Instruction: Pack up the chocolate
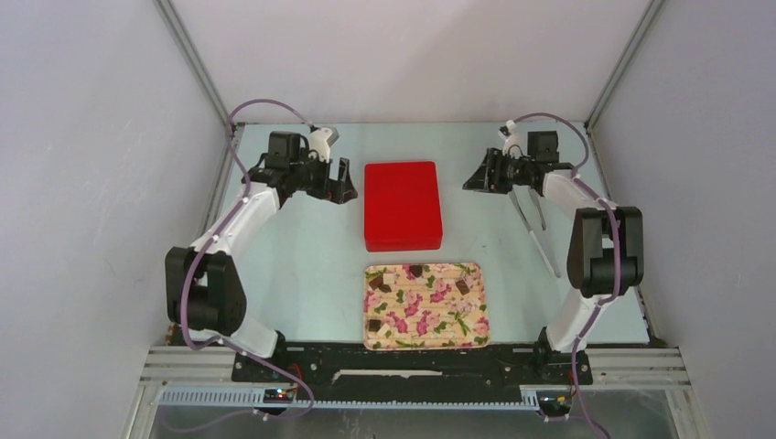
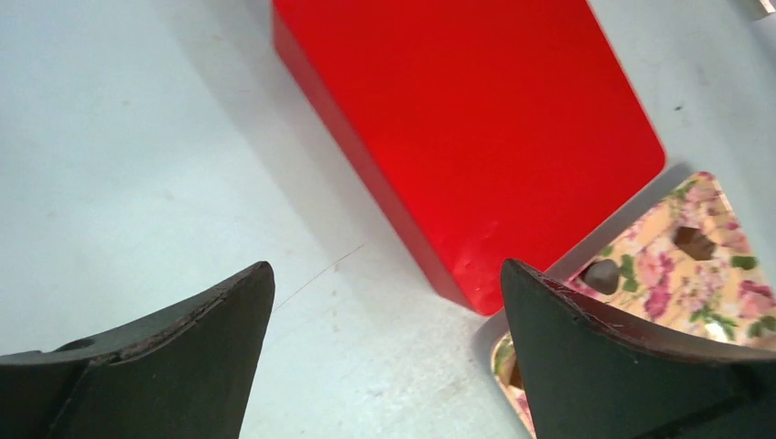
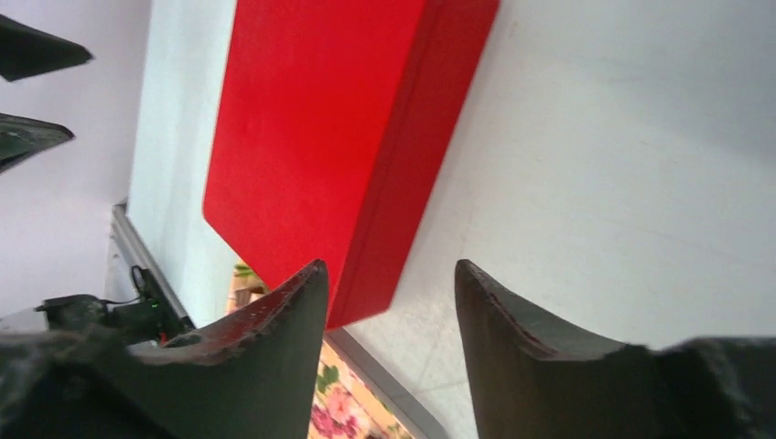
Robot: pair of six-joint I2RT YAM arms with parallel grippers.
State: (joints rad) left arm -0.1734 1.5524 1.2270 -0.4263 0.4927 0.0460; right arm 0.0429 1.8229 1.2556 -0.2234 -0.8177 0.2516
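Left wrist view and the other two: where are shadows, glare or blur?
Left wrist: the red box is sharp, with a soft shadow along its edge toward the flowered tray; the jaws at the bottom are dark and slightly blurred. Right wrist: softer overall; the table darkens toward the upper right corner. Top external: even, diffuse light, faint shadows, no glare.

Pale grey walls [image 1: 403, 55] (metal-framed), light-blue table [image 1: 302, 256]
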